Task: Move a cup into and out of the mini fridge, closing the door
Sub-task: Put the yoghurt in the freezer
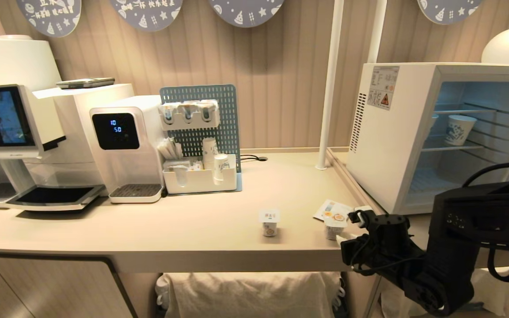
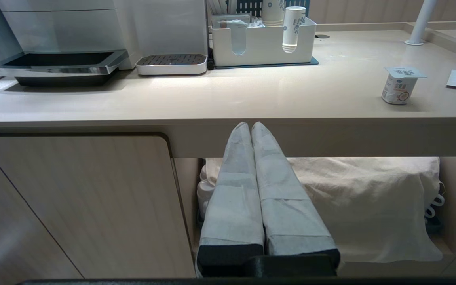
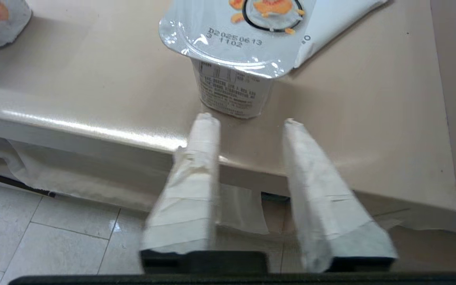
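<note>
Yogurt cup [image 3: 234,67] with a foil lid stands upright near the front edge of our tabletop [image 1: 170,229], in front of the mini fridge [image 1: 396,132], partly resting against a flat printed packet [image 3: 331,19]. Our right gripper [image 3: 247,120] points at the cup from the tabletop edge, fingers [image 3: 200,158] partly open in front of the cup's base, not touching it. A second yogurt cup [image 1: 269,222] stands on the tabletop farther from the fridge. The fridge interior is exposed, and a paper cup [image 1: 459,129] sits on its wire shelf; we cannot see the door. Our left gripper [image 2: 250,124] is held level in front of the tabletop edge, its fingers pressed together and holding nothing.
</note>
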